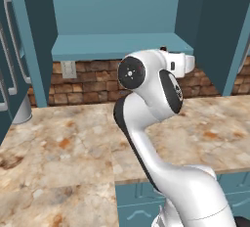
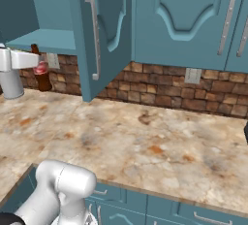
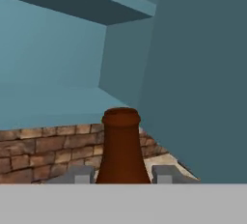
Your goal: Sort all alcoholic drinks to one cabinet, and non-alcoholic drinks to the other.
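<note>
Both jaws seemingly pinch the dark brown bottle (image 3: pixel 121 146) standing between them

Glossy white rounded arm (image 1: pixel 161 172) with black joint caps and grey finger tips (image 3: pixel 166 174).

teal cabinets (image 2: pixel 184 20), brick backsplash (image 2: pixel 160 90), marble counter (image 2: pixel 145 141)

Brown bottle (image 3: pixel 121 146) body below frame edge
</note>
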